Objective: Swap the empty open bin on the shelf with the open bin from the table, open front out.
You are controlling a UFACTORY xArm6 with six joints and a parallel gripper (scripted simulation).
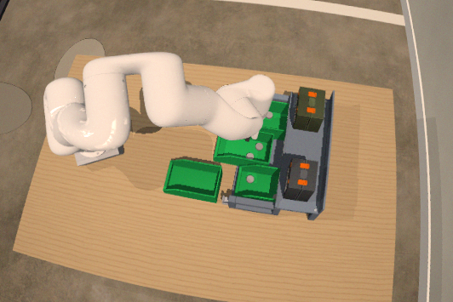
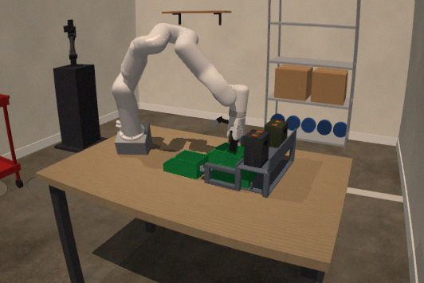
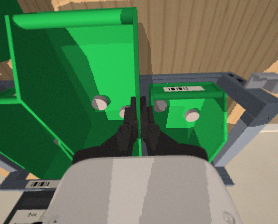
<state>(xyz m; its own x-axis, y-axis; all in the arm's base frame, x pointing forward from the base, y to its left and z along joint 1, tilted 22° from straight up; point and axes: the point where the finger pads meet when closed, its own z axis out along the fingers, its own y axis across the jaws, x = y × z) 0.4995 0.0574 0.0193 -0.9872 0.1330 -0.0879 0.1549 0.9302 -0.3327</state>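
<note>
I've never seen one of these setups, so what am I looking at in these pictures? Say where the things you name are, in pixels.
It's a white robot arm [image 1: 166, 97] [image 2: 203, 75] at a wooden table [image 1: 170, 246] [image 2: 179, 198] [image 3: 190, 30]. One picture looks down from above, one from across the room, and one from beside the gripper [image 2: 233, 151] [image 3: 138, 100].

An empty green bin [image 1: 192, 179] [image 2: 185, 163] [image 3: 9, 25] sits on the table. Beside it, a gray shelf [image 1: 329, 144] [image 2: 280, 152] [image 3: 250, 120] carries more green bins and two dark cases [image 1: 315, 122] [image 2: 276, 139] [image 3: 42, 200].

The gripper's fingers pinch one side wall of the middle bin [image 1: 238, 148] [image 2: 223, 155] [image 3: 110, 60], which has small round parts inside and juts out past its neighbors.
</note>
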